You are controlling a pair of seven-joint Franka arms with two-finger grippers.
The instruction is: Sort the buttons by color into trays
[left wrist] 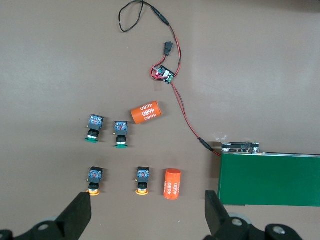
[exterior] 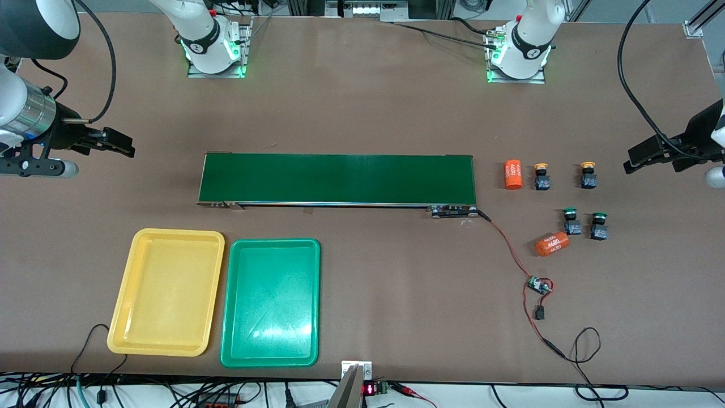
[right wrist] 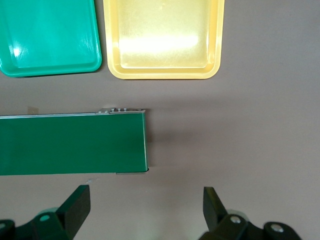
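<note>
Hanging spread wide and empty, the left gripper (left wrist: pixel 145 215) is held up over bare table at the left arm's end, beside the buttons, so the whole cluster is kept in its wrist view w/ nothing gripped. The right gripper (right wrist: pixel 145 212) is likewise parked w/ fingers apart and empty, over bare table at the right arm's end, by the conveyor belt (exterior: pixel 337 178); no button is w/in its reach, so it is judged to be waiting.

All four buttons are left unsorted near the left arm's end: two yellow buttons (exterior: pixel 542 177) side by side, two green buttons (exterior: pixel 572 221) nearer the front camera. One orange cylinder (exterior: pixel 513 174) is laid just beside the yellow pair, another (exterior: pixel 551 244) laid near the green pair; both are to be ignored.

The yellow tray (exterior: pixel 166 292) and green tray (exterior: pixel 271 303) are set empty, side by side, nearer the camera than the belt, toward the right arm's end, well apart from the buttons; the belt is prob. meant as the link
</note>
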